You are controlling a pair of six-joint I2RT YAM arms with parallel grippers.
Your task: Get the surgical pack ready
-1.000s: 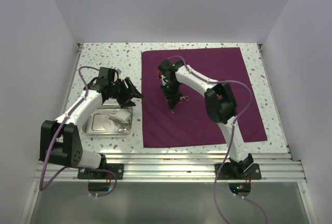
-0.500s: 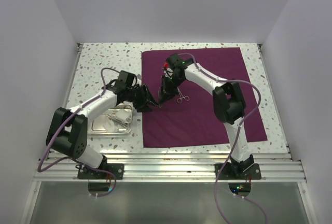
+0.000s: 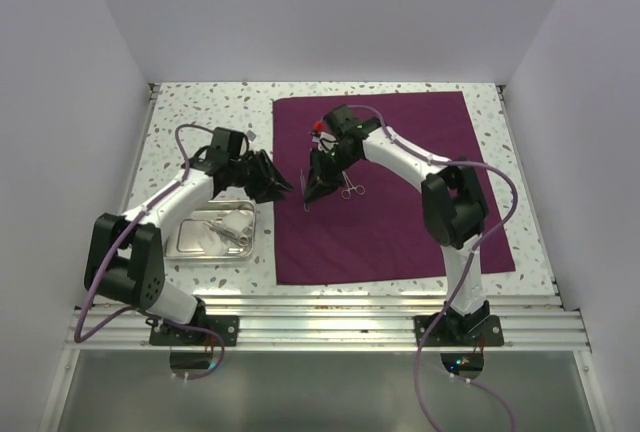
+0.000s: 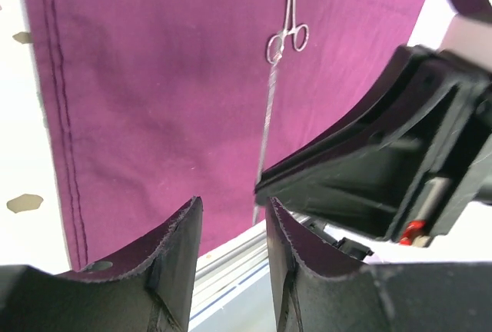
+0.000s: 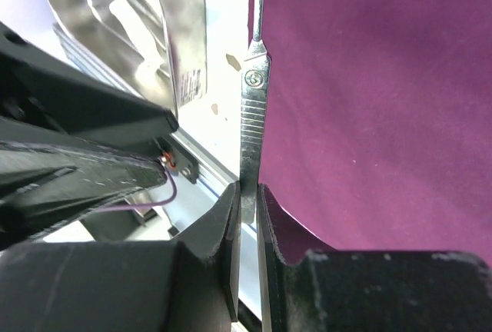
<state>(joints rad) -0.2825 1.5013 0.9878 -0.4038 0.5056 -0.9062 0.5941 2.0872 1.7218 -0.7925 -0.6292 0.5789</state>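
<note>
The dark-purple cloth [image 3: 400, 187] lies flat at centre right. My right gripper [image 3: 314, 189] hovers over its left part, shut on a thin flat silver instrument with a ribbed handle [image 5: 254, 101]; its jaws [image 5: 247, 194] pinch the lower end. My left gripper [image 3: 276, 184] is open and empty just left of it, and its fingers [image 4: 178, 259] stand apart with the instrument [image 4: 265, 128] ahead of them. Silver ring-handled scissors [image 3: 351, 190] lie on the cloth, and they also show in the left wrist view [image 4: 288, 36]. The steel tray [image 3: 190, 248] sits on the table at the left.
The tray holds white gauze [image 3: 203, 237] and another silver tool [image 3: 236, 233]. White walls enclose the speckled table [image 3: 200, 112] on three sides. A metal rail [image 3: 330, 317] runs along the near edge by the arm bases.
My right gripper has carried the instrument left, toward the cloth's left edge. My left gripper swung right to meet it, then drew back slightly up and left.
</note>
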